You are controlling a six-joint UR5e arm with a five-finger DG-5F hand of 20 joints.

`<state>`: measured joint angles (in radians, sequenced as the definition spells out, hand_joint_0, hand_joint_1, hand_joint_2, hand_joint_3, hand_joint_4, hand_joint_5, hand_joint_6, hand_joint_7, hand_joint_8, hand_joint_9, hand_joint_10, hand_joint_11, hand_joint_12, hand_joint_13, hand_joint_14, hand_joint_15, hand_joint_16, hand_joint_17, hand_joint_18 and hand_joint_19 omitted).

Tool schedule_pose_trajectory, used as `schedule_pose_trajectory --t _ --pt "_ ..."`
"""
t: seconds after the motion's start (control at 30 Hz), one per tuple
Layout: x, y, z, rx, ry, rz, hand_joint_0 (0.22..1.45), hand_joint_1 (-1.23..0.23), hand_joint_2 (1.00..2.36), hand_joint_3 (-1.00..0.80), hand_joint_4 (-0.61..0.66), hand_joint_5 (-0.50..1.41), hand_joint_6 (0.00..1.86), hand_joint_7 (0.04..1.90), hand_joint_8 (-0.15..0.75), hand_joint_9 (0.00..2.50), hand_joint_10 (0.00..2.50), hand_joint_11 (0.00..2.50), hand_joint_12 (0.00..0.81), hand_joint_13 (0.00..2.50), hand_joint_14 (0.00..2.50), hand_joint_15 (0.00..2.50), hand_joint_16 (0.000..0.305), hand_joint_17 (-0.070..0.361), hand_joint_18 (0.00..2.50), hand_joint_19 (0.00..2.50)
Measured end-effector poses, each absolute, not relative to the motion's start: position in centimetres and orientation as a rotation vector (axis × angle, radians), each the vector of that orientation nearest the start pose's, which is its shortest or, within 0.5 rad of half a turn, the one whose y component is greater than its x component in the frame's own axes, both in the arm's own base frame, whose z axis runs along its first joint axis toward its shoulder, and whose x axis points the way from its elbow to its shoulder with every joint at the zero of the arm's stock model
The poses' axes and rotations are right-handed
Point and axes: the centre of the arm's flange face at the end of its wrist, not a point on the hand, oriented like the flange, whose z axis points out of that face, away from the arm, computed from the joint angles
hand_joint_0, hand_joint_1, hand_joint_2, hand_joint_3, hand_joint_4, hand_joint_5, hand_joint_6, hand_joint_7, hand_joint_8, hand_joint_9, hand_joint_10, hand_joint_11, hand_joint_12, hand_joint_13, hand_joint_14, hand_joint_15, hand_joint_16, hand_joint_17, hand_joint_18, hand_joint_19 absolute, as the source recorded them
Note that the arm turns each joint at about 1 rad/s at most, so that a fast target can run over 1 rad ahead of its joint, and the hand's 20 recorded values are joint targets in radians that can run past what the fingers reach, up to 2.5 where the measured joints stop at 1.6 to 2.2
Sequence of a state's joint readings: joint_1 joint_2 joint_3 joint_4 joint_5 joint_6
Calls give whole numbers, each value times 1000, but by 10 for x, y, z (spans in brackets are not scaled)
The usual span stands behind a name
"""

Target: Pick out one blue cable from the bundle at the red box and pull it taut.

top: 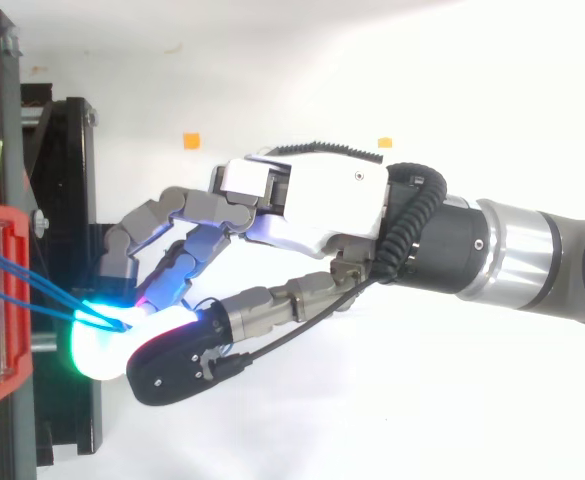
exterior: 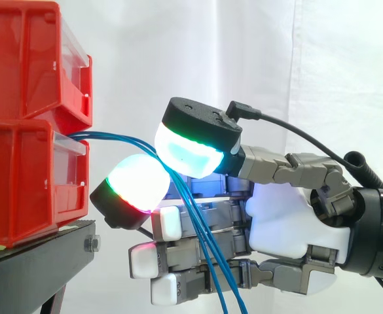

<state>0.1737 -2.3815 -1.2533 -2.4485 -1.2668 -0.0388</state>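
- A bundle of thin blue cables (exterior: 119, 140) comes out of the gap between the two stacked red bins (exterior: 27, 72), which sit on a black stand (exterior: 40, 261) at the left of the side view.
- From the bins the strands run almost level to the right, close together. They then bend sharply and hang down in a loose fan in front of the hand (exterior: 283, 222) (several strands, too tightly packed to count).
- The bend lies just where two of the hand's glowing pads (exterior: 191, 149) meet. One is above with a black back, glowing white-cyan, and the other is below and to the left, glowing white with a green and red edge.
- These two pads are closed on the cables, pinching them. I cannot tell how many strands are actually clamped.
- The other fingers are bent, pointing towards the bins, behind the hanging strands.
- From above, the strands slant from the bin to the bright pinch point.
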Motion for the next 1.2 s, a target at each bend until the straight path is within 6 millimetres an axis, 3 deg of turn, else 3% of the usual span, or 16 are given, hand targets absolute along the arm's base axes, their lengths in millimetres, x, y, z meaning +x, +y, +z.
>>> schedule_pose_trajectory --t 0.23,0.7,1.2 --pt "782 -29 197 1137 1012 1204 631 -713 1019 -189 0 -149 944 750 285 1029 25 729 357 917 19 481 46 103 803 489" --pt "761 -43 241 1171 1113 1112 664 -760 1017 -230 -47 -152 945 791 286 1020 23 727 359 915 18 474 45 101 809 481" --pt "755 -44 242 1197 1156 1081 743 -845 1012 -350 -136 -150 962 828 284 1050 26 738 357 953 21 486 46 103 882 479"
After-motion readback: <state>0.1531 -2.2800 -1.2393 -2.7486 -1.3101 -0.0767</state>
